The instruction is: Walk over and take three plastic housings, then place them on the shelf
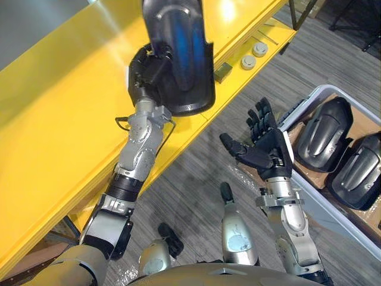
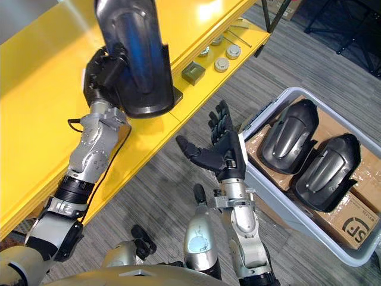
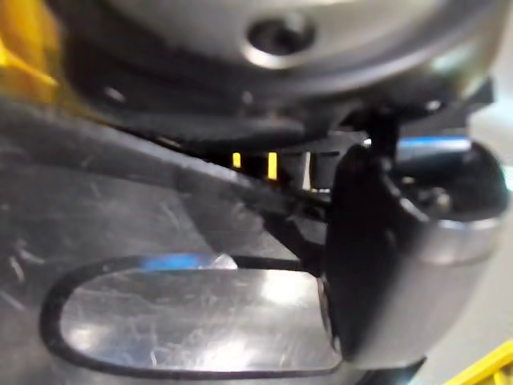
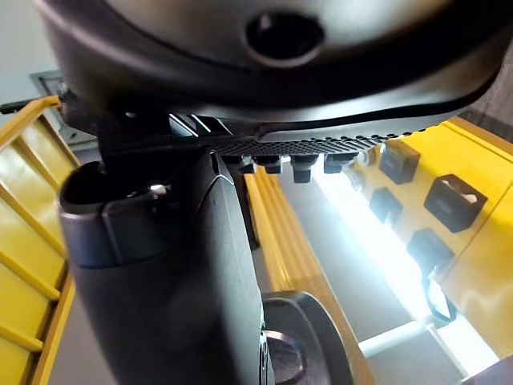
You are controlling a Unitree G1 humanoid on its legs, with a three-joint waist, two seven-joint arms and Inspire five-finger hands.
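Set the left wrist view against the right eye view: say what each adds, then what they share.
Wrist view adds: the left hand close up, its thumb against the glossy panel of the held housing. Eye view adds: the open right hand, a grey bin holding two more housings, and small round parts on the yellow shelf. Shared: that hand gripping the housing, and the shelf's yellow.

Head stereo pair above shelf (image 1: 59, 119); wrist close-ups.
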